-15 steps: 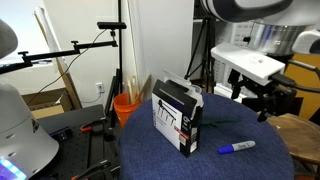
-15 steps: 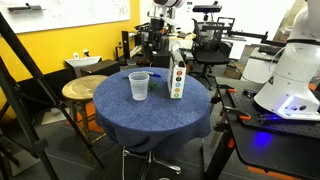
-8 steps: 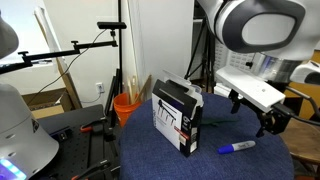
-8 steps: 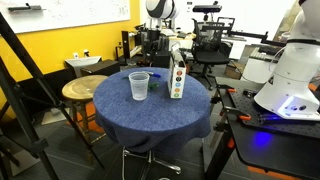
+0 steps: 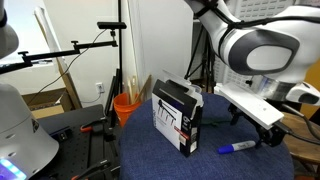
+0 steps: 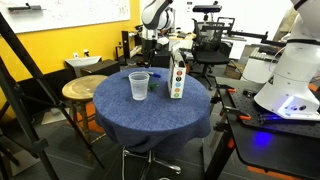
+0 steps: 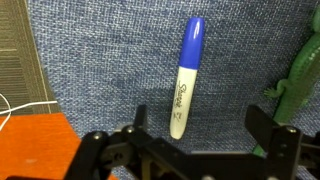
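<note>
A marker with a white barrel and blue cap (image 7: 184, 85) lies on the blue cloth of the round table (image 7: 100, 50). In the wrist view my gripper (image 7: 200, 128) hangs open right over the marker's white end, one finger on each side, and nothing is gripped. In an exterior view the gripper (image 5: 268, 137) hovers low at the table's edge, just beyond the marker (image 5: 237, 147). A green toy (image 7: 298, 88) lies close by. A black-and-white box (image 5: 177, 117) stands upright mid-table, and a clear cup (image 6: 139, 86) stands beside the box (image 6: 177, 77).
An orange bucket with sticks (image 5: 125, 106) stands behind the table. A wooden stool (image 6: 80, 90) sits next to the table (image 6: 150, 115). A white machine (image 6: 295, 70), office chairs and tripod legs (image 6: 30, 110) crowd the surroundings. An orange surface (image 7: 30, 145) shows past the table edge.
The arm has swung forward and down, so the open gripper now sits lower, by the marker. Nothing on the table has moved.
</note>
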`<state>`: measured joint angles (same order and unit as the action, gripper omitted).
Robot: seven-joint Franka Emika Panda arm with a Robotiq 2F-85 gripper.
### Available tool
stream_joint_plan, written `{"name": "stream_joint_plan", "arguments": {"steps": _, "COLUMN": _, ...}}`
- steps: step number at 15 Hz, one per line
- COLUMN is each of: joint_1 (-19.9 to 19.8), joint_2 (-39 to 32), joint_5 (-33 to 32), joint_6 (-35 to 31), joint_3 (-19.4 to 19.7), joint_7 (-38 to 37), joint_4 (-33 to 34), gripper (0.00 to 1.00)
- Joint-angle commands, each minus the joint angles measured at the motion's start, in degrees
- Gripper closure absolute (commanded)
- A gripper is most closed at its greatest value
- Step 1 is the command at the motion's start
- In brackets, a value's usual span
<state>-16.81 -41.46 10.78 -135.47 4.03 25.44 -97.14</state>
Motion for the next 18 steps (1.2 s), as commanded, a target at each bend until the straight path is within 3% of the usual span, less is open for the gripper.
{"name": "stream_joint_plan", "arguments": {"steps": 1, "joint_1": -0.44, "joint_2": -2.87, "joint_5": -2.31, "joint_6": -0.02, "joint_3": -0.96, "joint_7": -2.12, "joint_4": 3.34, "gripper": 0.00}}
{"name": "stream_joint_plan", "arguments": {"steps": 4, "joint_1": -0.48, "joint_2": -3.98, "joint_5": -2.99, "joint_6": 0.01, "joint_3": -1.05, "joint_7": -2.52, "joint_4": 4.05, "gripper": 0.02}}
{"name": "stream_joint_plan", "arguments": {"steps": 6, "joint_1": -0.55, "joint_2": -4.42, "joint_5": -3.24, "joint_6": 0.11, "joint_3": -1.06, "joint_7": -2.76, "joint_4": 4.24, "gripper": 0.26}}
{"name": "stream_joint_plan", "arguments": {"steps": 15, "joint_1": -0.68, "joint_2": -4.74, "joint_5": -3.54, "joint_6": -0.32, "joint_3": -0.80, "joint_7": -3.31, "joint_4": 3.77, "gripper": 0.94}}
{"name": "stream_joint_plan", "arguments": {"steps": 16, "joint_1": -0.63, "joint_2": -4.47, "joint_5": -3.61, "joint_6": -0.51, "joint_3": -0.77, "joint_7": -3.34, "joint_4": 3.59, "gripper": 0.99}}
{"name": "stream_joint_plan", "arguments": {"steps": 18, "joint_1": -0.75, "joint_2": -4.05, "joint_5": -3.50, "joint_6": -0.72, "joint_3": -0.82, "joint_7": -3.31, "joint_4": 3.57, "gripper": 0.95}}
